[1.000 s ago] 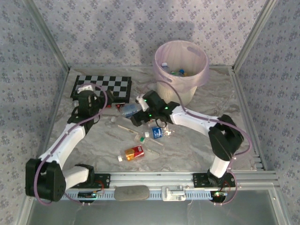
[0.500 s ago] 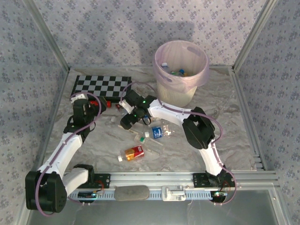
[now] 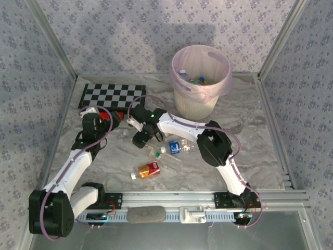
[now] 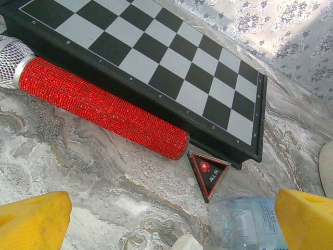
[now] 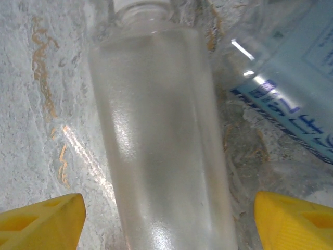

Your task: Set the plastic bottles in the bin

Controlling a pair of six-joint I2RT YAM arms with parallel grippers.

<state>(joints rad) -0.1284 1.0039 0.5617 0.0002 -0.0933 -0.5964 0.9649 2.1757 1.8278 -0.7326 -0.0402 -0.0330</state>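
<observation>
The right pincer (image 5: 169,219), moved leftward away from the bin (image 3: 195,107), is now held spread around a clear bottle (image 5: 161,130) on the surface (image 3: 250,156), so a grasp is judged near.

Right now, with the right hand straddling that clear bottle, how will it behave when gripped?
The bottle looks empty, so probably light, with walls that may give. Lying on its side, it could roll if nudged. Its glossy surface may slip in the right hand.
</observation>
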